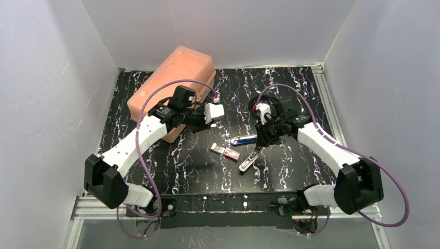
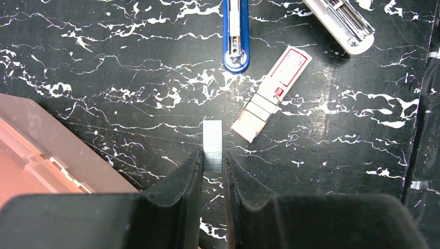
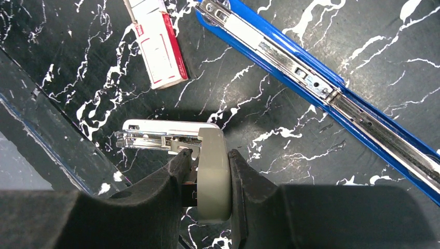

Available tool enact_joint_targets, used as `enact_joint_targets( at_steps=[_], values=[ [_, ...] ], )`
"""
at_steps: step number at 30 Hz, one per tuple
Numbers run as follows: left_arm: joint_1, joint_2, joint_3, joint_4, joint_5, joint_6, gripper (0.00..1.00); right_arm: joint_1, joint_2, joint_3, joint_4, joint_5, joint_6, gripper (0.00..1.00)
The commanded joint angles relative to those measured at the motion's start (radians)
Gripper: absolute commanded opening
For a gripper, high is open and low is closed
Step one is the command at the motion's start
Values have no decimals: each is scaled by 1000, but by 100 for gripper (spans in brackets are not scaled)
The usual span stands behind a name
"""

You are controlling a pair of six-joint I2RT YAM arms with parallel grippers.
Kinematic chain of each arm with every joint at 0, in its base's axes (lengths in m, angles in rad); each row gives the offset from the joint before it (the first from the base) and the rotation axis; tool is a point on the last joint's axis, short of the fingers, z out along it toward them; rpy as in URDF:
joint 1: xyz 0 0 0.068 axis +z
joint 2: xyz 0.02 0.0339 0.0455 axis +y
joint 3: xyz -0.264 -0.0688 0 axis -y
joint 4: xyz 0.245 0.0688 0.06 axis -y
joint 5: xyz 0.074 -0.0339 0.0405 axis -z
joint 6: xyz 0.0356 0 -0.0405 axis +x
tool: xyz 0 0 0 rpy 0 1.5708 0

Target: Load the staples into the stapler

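Observation:
Two staplers lie folded open on the black marbled table: a blue one with a metal channel and a grey-white one. My right gripper is shut on the grey-white one's rounded end, near the hinge. The staples box, pink-red with its grey tray slid out, lies flat left of the staplers. My left gripper hovers above the table behind the box, shut on a short silver strip of staples that sticks out past its fingertips.
A large salmon-pink plastic case stands at the back left, close beside the left arm. White walls enclose the table on three sides. A metal rail runs along the right edge.

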Motion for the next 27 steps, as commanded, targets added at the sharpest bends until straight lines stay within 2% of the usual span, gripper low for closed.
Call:
enact_joint_targets(
  at_steps=[1,14,22,27],
  values=[
    [3,-9,14,-12,10,-3,2,3,-47,-14,51,41,8,27],
    [3,-8,22,-21,2,5,3,2,-37,-61,88,107,37,33],
    [3,-12,20,-25,6,8,3,1,-38,-73,99,99,40,45],
    [3,-15,20,-33,4,18,2,1,-28,-73,102,97,45,46]
  ],
)
